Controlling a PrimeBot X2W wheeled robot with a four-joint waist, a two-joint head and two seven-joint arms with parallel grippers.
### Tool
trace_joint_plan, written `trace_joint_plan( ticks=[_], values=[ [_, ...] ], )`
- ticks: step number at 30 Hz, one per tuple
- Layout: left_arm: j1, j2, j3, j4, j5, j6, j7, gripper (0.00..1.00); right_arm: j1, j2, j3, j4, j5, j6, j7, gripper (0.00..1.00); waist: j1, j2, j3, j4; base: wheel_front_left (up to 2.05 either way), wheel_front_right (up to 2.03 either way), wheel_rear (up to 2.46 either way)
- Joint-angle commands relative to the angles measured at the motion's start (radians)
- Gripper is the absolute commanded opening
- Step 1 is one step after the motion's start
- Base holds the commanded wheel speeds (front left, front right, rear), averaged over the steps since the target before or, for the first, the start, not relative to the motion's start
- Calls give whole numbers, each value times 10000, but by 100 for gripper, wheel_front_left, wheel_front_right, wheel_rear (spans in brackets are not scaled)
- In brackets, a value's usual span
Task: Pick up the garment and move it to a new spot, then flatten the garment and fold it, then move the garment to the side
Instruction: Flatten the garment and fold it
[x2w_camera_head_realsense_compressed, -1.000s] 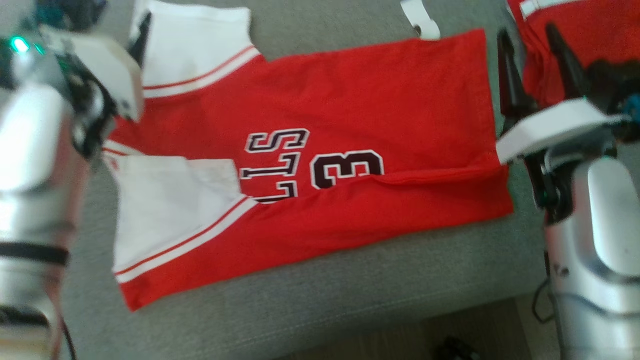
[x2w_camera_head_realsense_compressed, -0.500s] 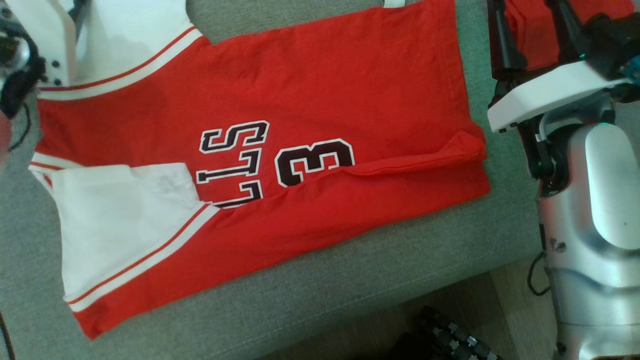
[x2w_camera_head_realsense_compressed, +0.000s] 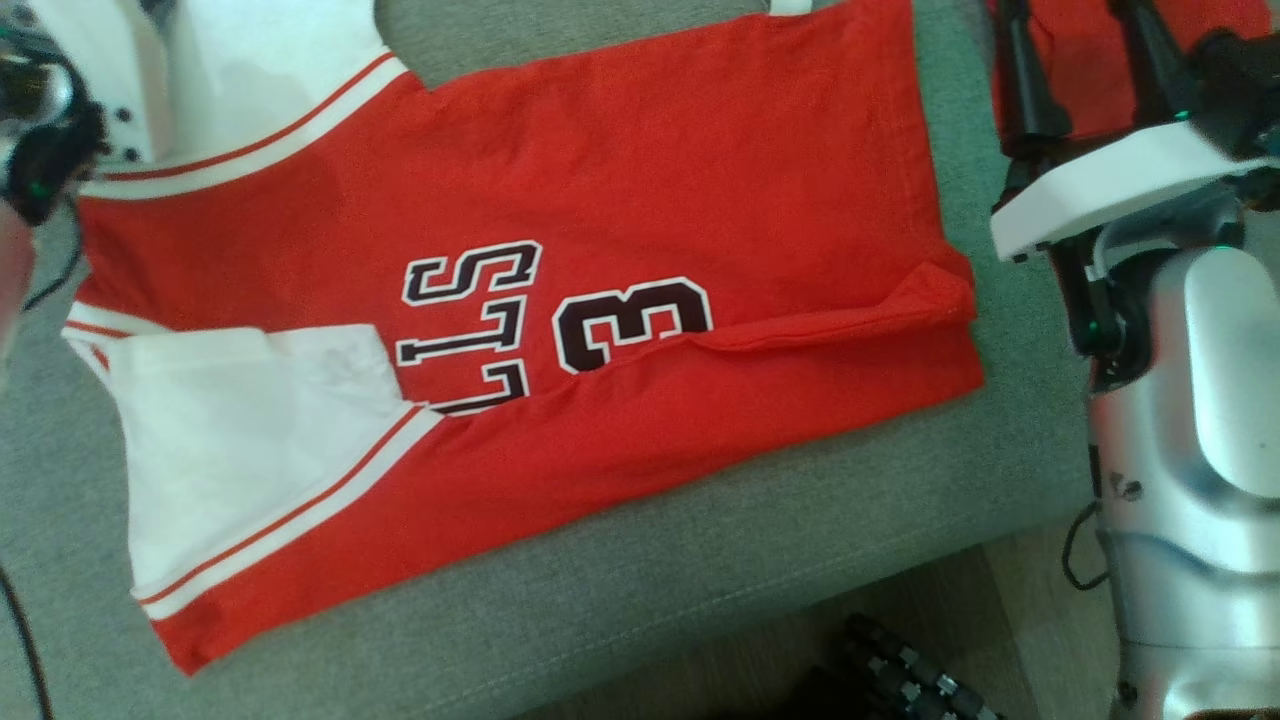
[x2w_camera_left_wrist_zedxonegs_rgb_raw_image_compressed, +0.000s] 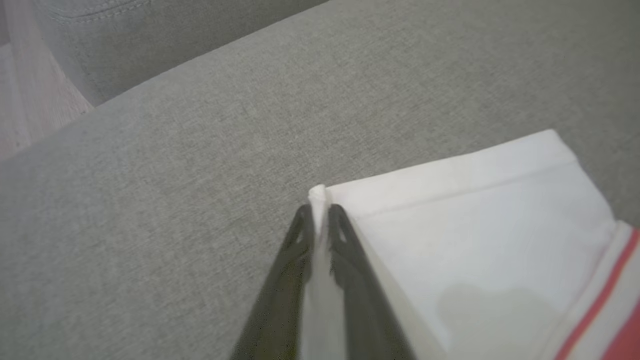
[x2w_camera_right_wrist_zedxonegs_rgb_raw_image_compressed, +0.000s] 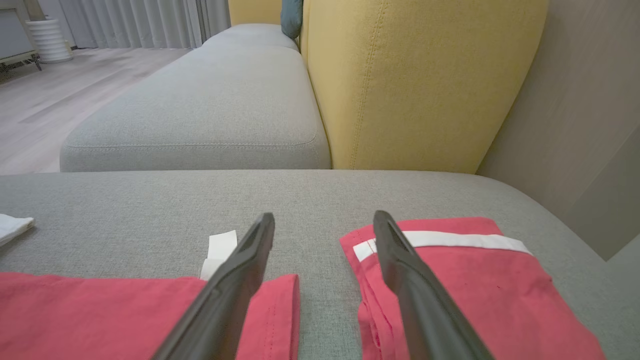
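Just now the left claw (x2w_camera_left_wrist_zedxonegs_rgb_raw_image_compressed: 320, 214) was closed on the white sleeve corner (x2w_camera_left_wrist_zedxonegs_rgb_raw_image_compressed: 475, 225) of the jersey (x2w_camera_head_realsense_compressed: 600, 200) spread along the sofa seat's (x2w_camera_head_realsense_compressed: 700, 580) front edge, the right claw (x2w_camera_right_wrist_zedxonegs_rgb_raw_image_compressed: 324, 217) was kept open by the hem (x2w_camera_right_wrist_zedxonegs_rgb_raw_image_compressed: 282, 315), so a fold was judged imminent.

Head overhead, wrists low, all sharing the garment (x2w_camera_head_realsense_compressed: 650, 180).

I read this as home living room. Grey upholstered sofa seat (x2w_camera_right_wrist_zedxonegs_rgb_raw_image_compressed: 190, 115) stretching far, mustard-yellow backrest (x2w_camera_right_wrist_zedxonegs_rgb_raw_image_compressed: 415, 75) right, teal cushion (x2w_camera_right_wrist_zedxonegs_rgb_raw_image_compressed: 291, 15) far beyond it. Pale wood floor (x2w_camera_right_wrist_zedxonegs_rgb_raw_image_compressed: 45, 95) left, long grey curtains (x2w_camera_right_wrist_zedxonegs_rgb_raw_image_compressed: 140, 20) at far wall, white ribbed pot (x2w_camera_right_wrist_zedxonegs_rgb_raw_image_compressed: 49, 37) far left.
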Motion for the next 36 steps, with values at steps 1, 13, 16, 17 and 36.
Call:
trace_joint_plan(
  ticks=[1,13,16,17,36],
  values=[
    [-267,324,188,-209,-133,14,-98,0,-154,-29,14,-287,17,65,56,100,0,0,-47,119,0,0,0],
    [-169,-214,101,-505,-103,14,-2972,0,-352,-560,-231,403,619,65,604,100,0,0,-703,1314,0,0,0],
    [64,-298,-35,-846,-129,14,-3480,0,-507,-894,-150,784,984,65,905,100,0,0,-873,1679,0,0,0],
    [148,-321,-52,-960,-133,14,-3643,0,-563,-1016,-121,929,1094,65,995,100,0,0,-921,1792,0,0,0],
    [944,-302,-310,-3150,-148,381,-3938,0,-1532,-2676,964,3909,2875,65,2581,100,0,0,-657,2773,0,0,0]
  ],
)
